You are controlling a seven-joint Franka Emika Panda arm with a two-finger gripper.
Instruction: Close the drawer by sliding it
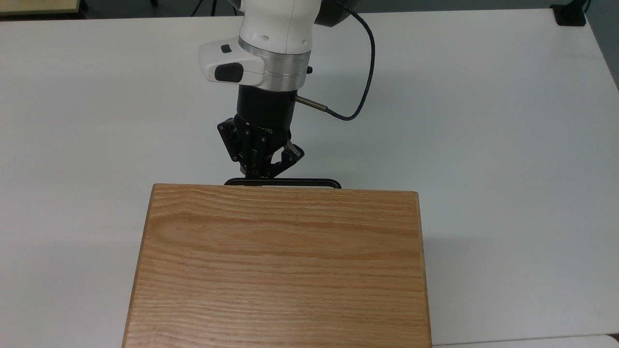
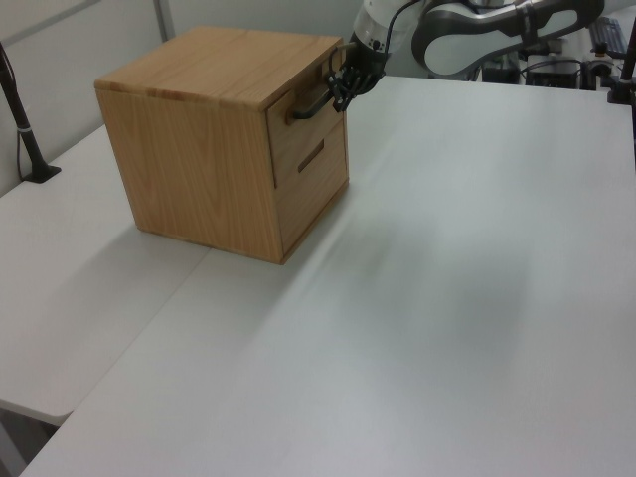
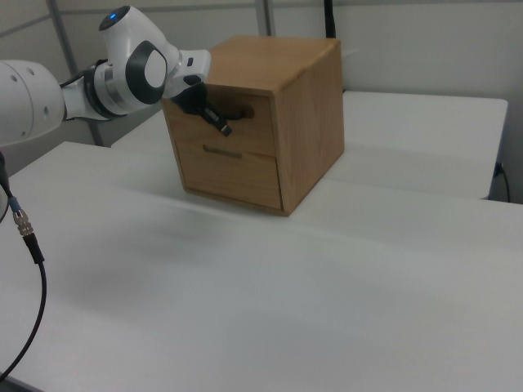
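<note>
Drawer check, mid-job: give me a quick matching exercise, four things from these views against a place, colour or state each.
Things:
1. drawer
2. handle
3. hand
4. table

Descriptions:
A. white
B. at the handle
C. thin black bar
D. pushed in flush with the cabinet front

Pairs: 1-D, 2-C, 3-B, 4-A
</note>
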